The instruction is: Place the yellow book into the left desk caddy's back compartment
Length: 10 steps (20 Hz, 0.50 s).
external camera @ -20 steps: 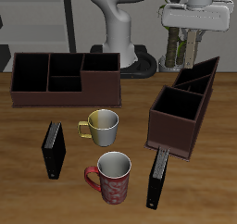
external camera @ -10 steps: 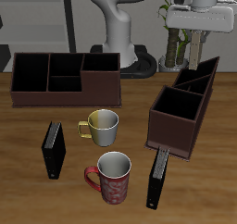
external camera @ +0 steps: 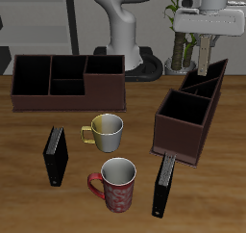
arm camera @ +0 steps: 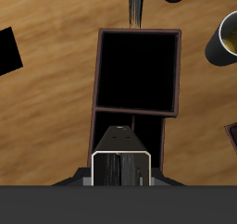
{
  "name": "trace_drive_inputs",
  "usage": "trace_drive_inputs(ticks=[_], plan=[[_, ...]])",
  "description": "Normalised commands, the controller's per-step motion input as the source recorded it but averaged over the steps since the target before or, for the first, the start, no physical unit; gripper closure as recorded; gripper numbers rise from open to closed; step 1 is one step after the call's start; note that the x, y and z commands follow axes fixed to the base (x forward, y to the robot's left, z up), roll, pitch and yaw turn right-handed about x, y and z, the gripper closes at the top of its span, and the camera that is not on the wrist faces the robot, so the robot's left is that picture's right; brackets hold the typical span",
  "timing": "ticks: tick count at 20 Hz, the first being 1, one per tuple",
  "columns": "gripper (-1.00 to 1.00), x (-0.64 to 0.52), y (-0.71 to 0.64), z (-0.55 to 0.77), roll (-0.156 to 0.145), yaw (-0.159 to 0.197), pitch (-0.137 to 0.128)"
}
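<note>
**Gripper** (external camera: 206, 41): raised above the far end of the left desk caddy, fingers pointing down. Clenched on the yellow book; the wrist view shows the book's edge filling the gap between the two fingers.

**Yellow book** (external camera: 207, 60): hangs upright below the fingers, edge-on to the exterior view, so it shows as a thin grey strip. Its lower end is just above the caddy's sloping far walls. Whether it touches them cannot be told. In the wrist view its grey edge (arm camera: 120, 165) lies directly over the narrow section.

**Left desk caddy** (external camera: 183, 136): dark brown wooden box, standing on the table at an angle. Its big square section is toward the near edge and is dark inside.

**Back compartment** (external camera: 204, 82): narrower section with wedge-shaped walls, at the caddy's far end, right under the held book. Hidden in the wrist view (arm camera: 130, 133) by the gripper and book.

**Long low box** (external camera: 67, 92): dark brown, four sections, far side of the table, well apart from the caddy.

**Black books, two**: one (external camera: 56, 156) near the table's front, beside the mugs. The other (external camera: 163, 184) stands upright just in front of the near wall of the caddy.

**Mugs, two**: pale mug with yellow handle (external camera: 107, 131), mid-table. Red patterned mug (external camera: 117, 185), nearer the front edge.

**Table** (external camera: 24, 141): wood-grain top.
</note>
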Motion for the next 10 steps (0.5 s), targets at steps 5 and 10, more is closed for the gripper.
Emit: trace_drive_inputs(ticks=[5, 10], plan=[[1.0, 0.04, -0.03, -0.04, -0.004, -0.007, 0.005], [1.0, 0.01, -0.01, -0.04, -0.007, -0.005, 0.003]])
